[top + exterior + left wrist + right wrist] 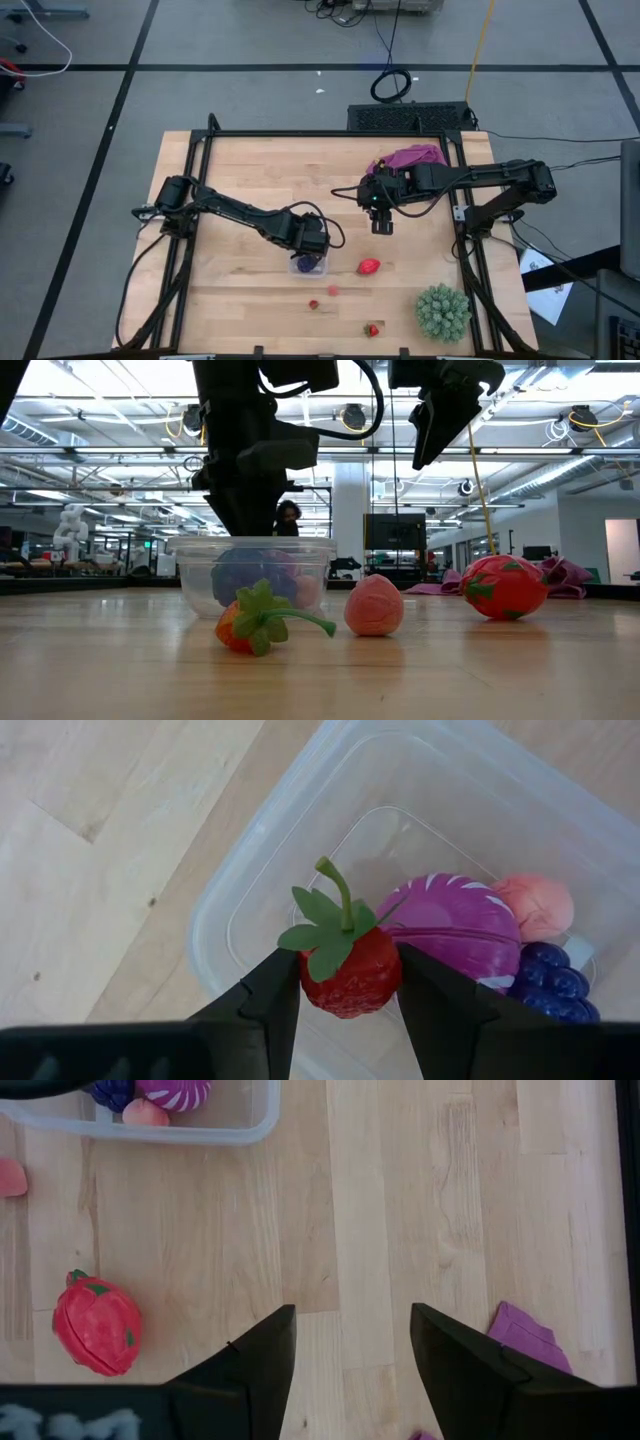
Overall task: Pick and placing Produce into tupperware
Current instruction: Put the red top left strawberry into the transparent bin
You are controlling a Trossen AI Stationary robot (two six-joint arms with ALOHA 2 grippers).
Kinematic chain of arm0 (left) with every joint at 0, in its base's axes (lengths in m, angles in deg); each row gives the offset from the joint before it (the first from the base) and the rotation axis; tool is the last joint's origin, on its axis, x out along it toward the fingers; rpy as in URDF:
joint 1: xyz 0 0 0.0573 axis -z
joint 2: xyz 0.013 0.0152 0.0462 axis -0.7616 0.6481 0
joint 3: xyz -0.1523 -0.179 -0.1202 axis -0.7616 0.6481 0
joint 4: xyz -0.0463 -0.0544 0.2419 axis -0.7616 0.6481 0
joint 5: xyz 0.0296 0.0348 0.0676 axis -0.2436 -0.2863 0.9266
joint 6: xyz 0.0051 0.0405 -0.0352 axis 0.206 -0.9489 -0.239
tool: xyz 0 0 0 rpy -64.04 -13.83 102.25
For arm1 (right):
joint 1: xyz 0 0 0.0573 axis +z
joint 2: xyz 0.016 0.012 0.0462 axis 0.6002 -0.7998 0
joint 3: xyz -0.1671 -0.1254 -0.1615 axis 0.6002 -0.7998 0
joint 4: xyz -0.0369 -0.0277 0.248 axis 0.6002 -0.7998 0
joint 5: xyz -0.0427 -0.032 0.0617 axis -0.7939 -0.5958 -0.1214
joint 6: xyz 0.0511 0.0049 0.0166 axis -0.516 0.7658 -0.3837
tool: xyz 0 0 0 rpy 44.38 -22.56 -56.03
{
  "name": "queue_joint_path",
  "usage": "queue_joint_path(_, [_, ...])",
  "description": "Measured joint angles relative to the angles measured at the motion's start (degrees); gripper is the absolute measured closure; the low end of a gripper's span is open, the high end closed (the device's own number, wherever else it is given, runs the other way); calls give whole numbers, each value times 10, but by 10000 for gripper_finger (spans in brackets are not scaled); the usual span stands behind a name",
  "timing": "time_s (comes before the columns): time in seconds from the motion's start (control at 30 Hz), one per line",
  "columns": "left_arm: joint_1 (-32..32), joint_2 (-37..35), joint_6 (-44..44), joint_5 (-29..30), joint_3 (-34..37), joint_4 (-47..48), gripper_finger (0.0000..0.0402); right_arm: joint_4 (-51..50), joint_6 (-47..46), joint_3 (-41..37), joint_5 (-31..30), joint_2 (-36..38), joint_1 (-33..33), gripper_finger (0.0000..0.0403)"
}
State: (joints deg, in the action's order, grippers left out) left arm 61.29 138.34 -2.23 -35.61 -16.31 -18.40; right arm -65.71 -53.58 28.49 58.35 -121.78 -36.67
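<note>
Wooden table (250,170), lower middle of high view: left gripper (345,985) pinching a strawberry (350,970) right above the tupperware (260,870) (stem up). Right gripper (350,1340) idle, parted, empty, upper right.

Grey taped floor (250,95), bright ceiling lights (560,420), person (288,518) behind the table
</note>
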Motion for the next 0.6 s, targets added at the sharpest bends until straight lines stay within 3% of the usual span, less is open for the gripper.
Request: queue_joint_path(0.6, [7, 0, 7, -5, 0, 2, 251, 0, 0, 0, 0, 0, 0, 213])
